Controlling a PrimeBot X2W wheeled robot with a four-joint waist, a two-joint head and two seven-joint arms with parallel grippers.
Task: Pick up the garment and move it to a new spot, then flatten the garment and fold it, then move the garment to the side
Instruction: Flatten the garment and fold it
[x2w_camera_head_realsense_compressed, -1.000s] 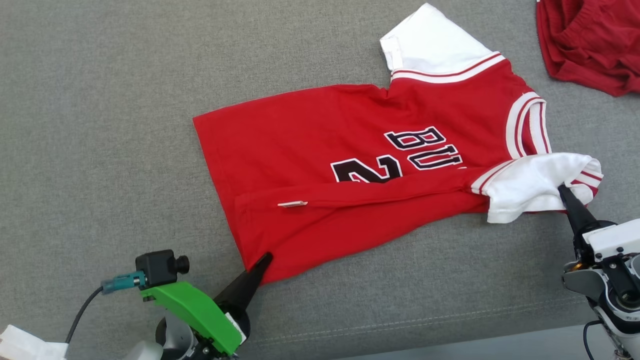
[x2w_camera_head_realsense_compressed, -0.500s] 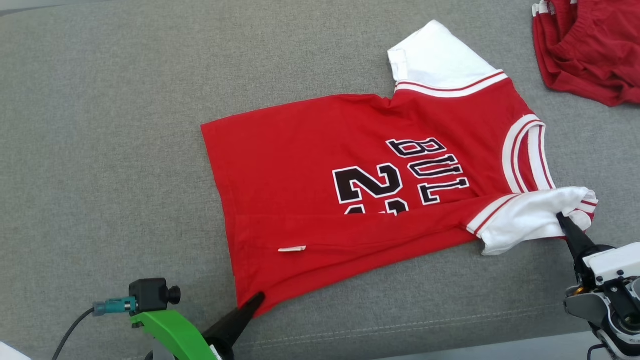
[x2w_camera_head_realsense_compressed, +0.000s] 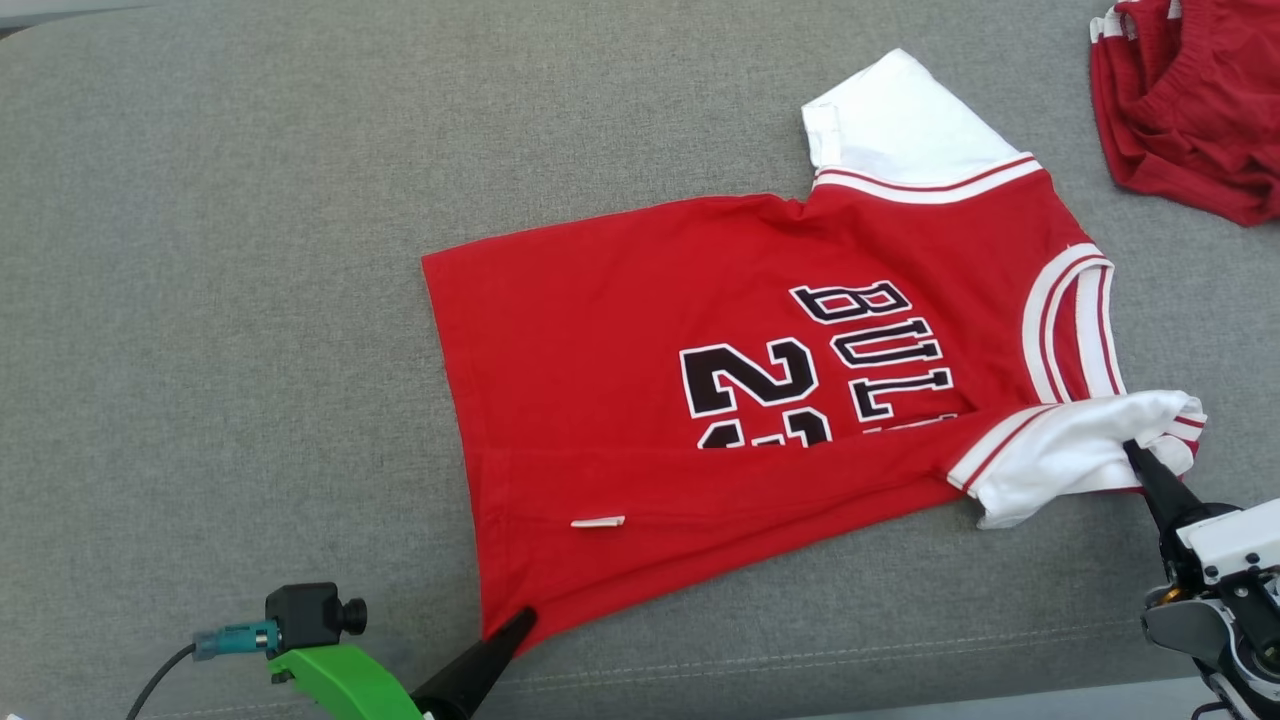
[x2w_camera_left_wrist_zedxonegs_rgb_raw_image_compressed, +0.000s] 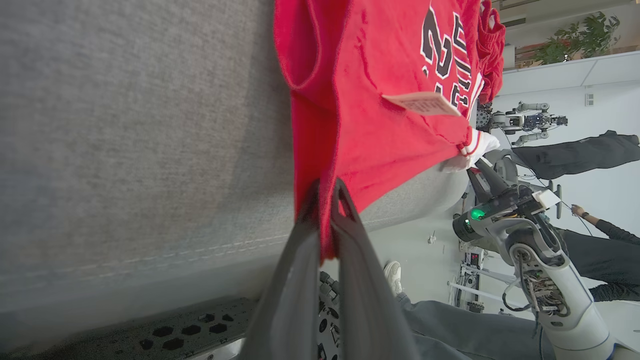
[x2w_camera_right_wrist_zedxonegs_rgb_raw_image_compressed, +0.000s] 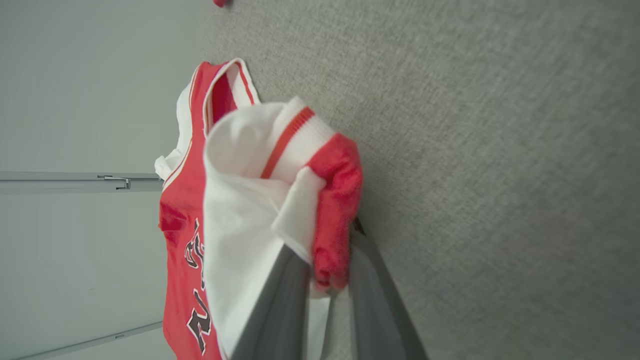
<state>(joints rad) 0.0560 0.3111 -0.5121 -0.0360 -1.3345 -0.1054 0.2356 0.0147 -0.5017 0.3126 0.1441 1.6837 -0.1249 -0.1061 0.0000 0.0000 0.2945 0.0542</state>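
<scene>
Here, the left gripper (x2w_camera_left_wrist_zedxonegs_rgb_raw_image_compressed: 327, 192) is clamped tight on the hem corner of the jersey (x2w_camera_head_realsense_compressed: 640, 330); the right gripper (x2w_camera_head_realsense_compressed: 1130, 447) pinches its white sleeve (x2w_camera_head_realsense_compressed: 1060, 460). The jersey lies spread on the grey cushion (x2w_camera_head_realsense_compressed: 220, 300), its near edge folded over and hiding the lower part of the number. Another red cloth (x2w_camera_head_realsense_compressed: 1190, 120) is cut off at top right.
</scene>
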